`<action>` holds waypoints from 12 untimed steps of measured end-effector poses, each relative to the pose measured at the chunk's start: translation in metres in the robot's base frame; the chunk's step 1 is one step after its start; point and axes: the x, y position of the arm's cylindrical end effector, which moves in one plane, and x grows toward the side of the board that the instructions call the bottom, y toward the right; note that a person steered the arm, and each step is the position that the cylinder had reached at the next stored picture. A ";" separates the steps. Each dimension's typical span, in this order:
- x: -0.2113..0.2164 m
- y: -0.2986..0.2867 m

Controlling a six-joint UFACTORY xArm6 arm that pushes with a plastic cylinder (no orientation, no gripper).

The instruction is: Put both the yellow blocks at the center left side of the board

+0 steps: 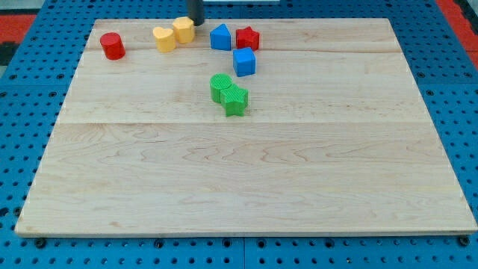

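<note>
Two yellow blocks sit touching near the view's top, left of centre: one [164,38] to the left and one [184,29] to its right. My tip [196,22] is a dark rod at the top edge, just right of and touching or almost touching the right yellow block.
A red cylinder [113,46] stands at the top left. A blue block [220,37] and a red star-like block [247,38] sit right of my tip. A blue cube [244,62] lies below them. Two green blocks [221,85] [235,100] touch near the centre. The wooden board [246,187] lies on a blue pegboard.
</note>
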 end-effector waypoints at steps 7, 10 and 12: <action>0.119 -0.130; 0.112 -0.047; 0.148 0.028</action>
